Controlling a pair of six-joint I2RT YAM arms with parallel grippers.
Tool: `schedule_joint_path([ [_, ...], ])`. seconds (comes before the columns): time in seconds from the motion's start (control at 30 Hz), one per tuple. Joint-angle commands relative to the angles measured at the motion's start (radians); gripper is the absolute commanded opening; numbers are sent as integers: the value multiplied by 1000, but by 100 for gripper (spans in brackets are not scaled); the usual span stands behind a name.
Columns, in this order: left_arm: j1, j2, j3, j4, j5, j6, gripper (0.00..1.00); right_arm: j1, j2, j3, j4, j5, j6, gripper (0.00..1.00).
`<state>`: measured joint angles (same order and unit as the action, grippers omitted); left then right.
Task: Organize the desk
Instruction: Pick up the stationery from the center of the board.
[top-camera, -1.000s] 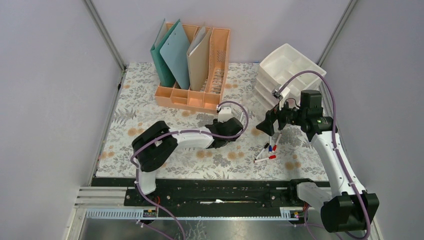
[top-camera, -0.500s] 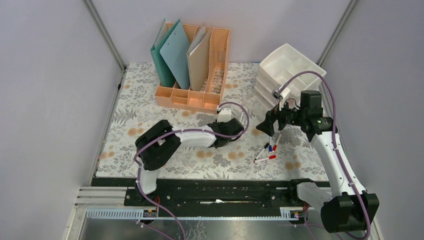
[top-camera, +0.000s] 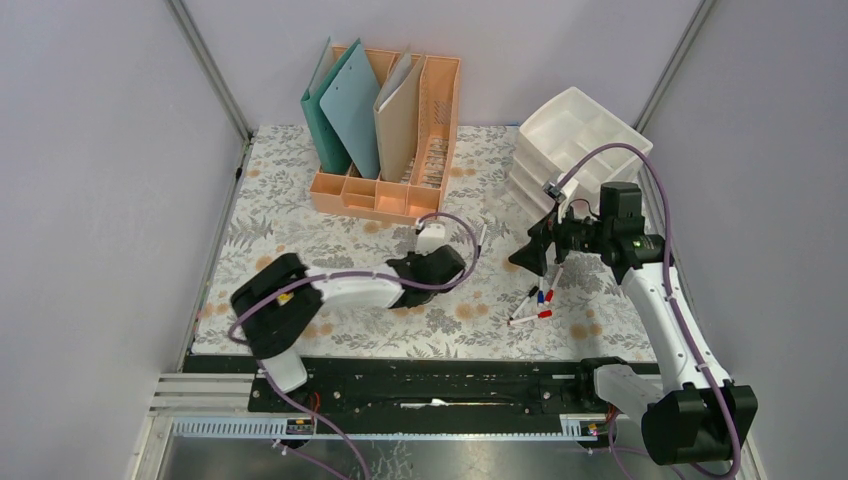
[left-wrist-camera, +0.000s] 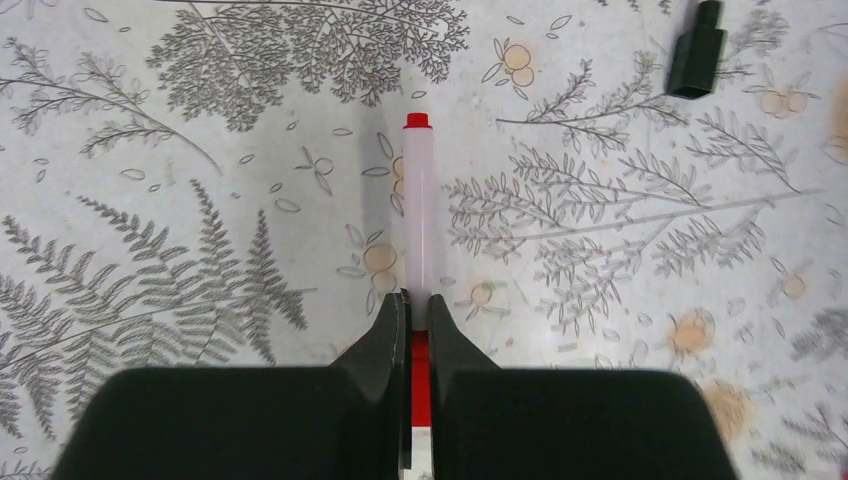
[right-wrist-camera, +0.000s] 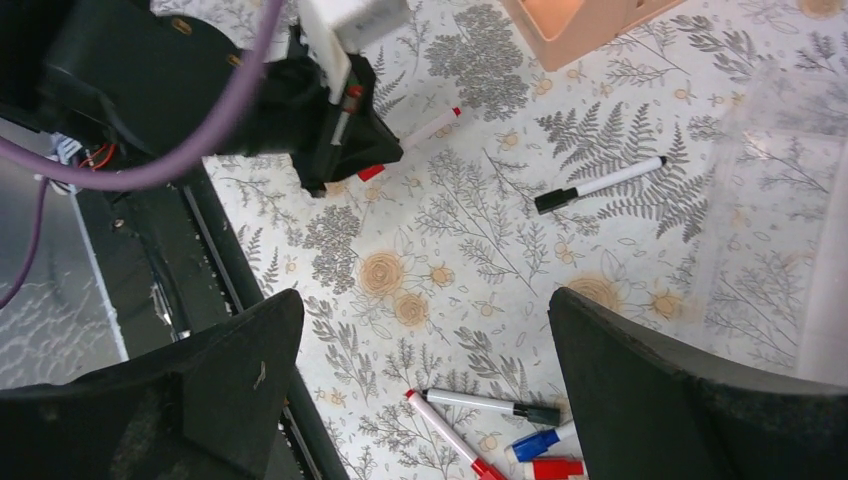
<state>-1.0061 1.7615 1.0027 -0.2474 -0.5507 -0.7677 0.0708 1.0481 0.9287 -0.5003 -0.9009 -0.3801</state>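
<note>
The desk (top-camera: 300, 210) has a white-grey cloth with ferns and orange flowers. My left gripper (left-wrist-camera: 418, 300) is shut on a red marker (left-wrist-camera: 420, 210) at its red cap end. The white barrel and red tip stick out ahead, just over the cloth. The top view puts this gripper (top-camera: 452, 262) at mid-desk. The right wrist view shows the held marker (right-wrist-camera: 425, 130) too. My right gripper (right-wrist-camera: 420, 300) hangs open and empty above several loose markers (right-wrist-camera: 480, 410), which lie on the right of the desk (top-camera: 535, 300).
A black-capped marker (right-wrist-camera: 600, 185) lies alone between the arms; its cap (left-wrist-camera: 695, 50) shows in the left wrist view. A peach file rack (top-camera: 390, 130) with folders stands at the back. A white drawer unit (top-camera: 570, 140) stands at the back right.
My left gripper has closed onto the red marker. The left arm's elbow has swung left and the wrist has drawn back towards the near edge. The right arm has hardly moved.
</note>
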Motion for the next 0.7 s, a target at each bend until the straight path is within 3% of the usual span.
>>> schedule_joint_path([
  [0.0, -3, -197, -149, 226, 55, 56, 0, -3, 4, -17, 53, -109, 36, 100],
  [0.2, -2, -386, -396, 644, 266, 138, 0, 0, 32, -49, 124, -210, 126, 100],
  [0.3, -2, -433, -511, 906, 388, 147, 0, 10, 45, -90, 247, -251, 240, 100],
  [0.67, -5, -361, -639, 1501, 544, 27, 0, 49, 95, -295, 843, -271, 794, 96],
])
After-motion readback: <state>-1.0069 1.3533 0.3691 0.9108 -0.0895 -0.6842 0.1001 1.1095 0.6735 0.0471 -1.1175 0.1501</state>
